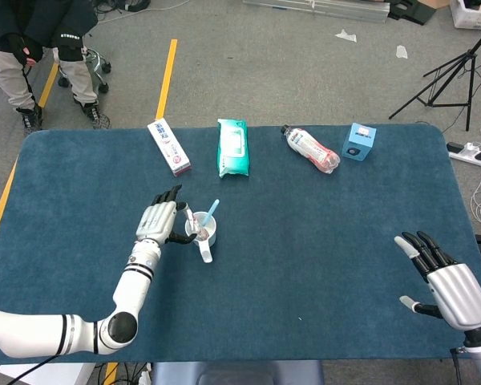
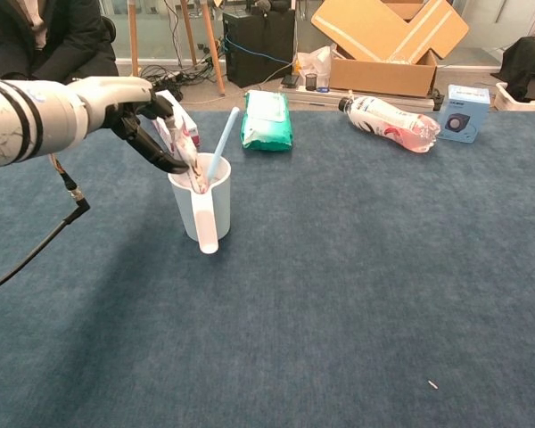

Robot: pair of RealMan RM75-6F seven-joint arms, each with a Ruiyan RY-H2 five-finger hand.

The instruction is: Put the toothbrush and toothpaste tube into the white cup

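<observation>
Left hand (image 2: 147, 125): I pinch the toothpaste tube (image 2: 186, 152), set in the white cup (image 2: 201, 207) beside the toothbrush (image 2: 221, 144), tabletop's left. Risk: snagged fingers tip the cup on withdrawal. Right hand (image 1: 449, 285): spread, idle.
</observation>
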